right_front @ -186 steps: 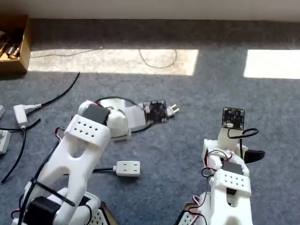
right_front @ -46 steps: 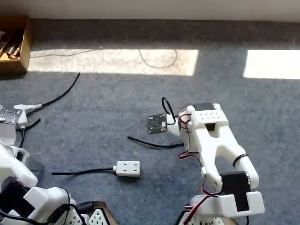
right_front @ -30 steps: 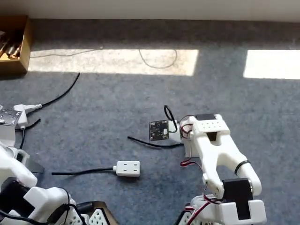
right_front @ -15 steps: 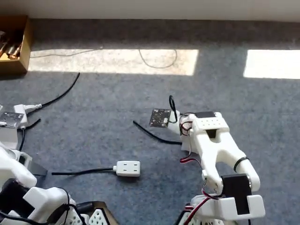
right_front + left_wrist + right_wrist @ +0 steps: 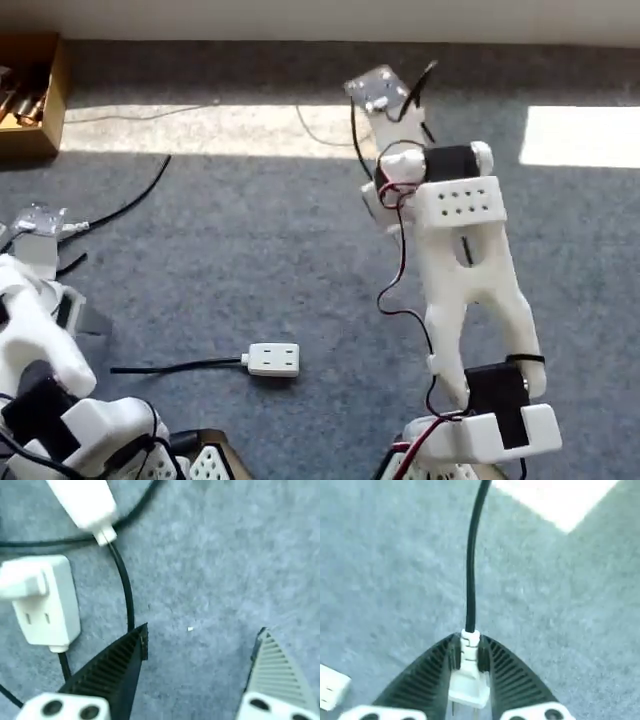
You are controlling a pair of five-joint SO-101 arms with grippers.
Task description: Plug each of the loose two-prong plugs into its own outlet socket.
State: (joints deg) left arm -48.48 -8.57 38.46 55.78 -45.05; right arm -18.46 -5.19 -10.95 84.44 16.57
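My right gripper (image 5: 469,647) is shut on a white two-prong plug (image 5: 468,682), whose black cord (image 5: 472,560) runs away over the carpet. In the high view the right arm (image 5: 462,240) stretches far out, its wrist raised near the sunlit patch. A white outlet socket (image 5: 272,358) with a black cord lies on the carpet between the arms; its corner (image 5: 329,690) also shows in the right wrist view. My left gripper (image 5: 202,632) hangs open over bare carpet, just beside a white outlet block (image 5: 42,605) with two slots. A second white outlet block lies beyond that block.
A wooden box (image 5: 38,95) stands at the far left corner. Black cables (image 5: 130,200) trail across the carpet at the left, near the left arm (image 5: 35,310). A thin wire (image 5: 340,130) loops over the sunlit strip at the back.
The right arm has swung up and stretched toward the far side, carrying the plug; its black cord has lifted off the carpet. The left wrist has shifted far to the left and lower down.
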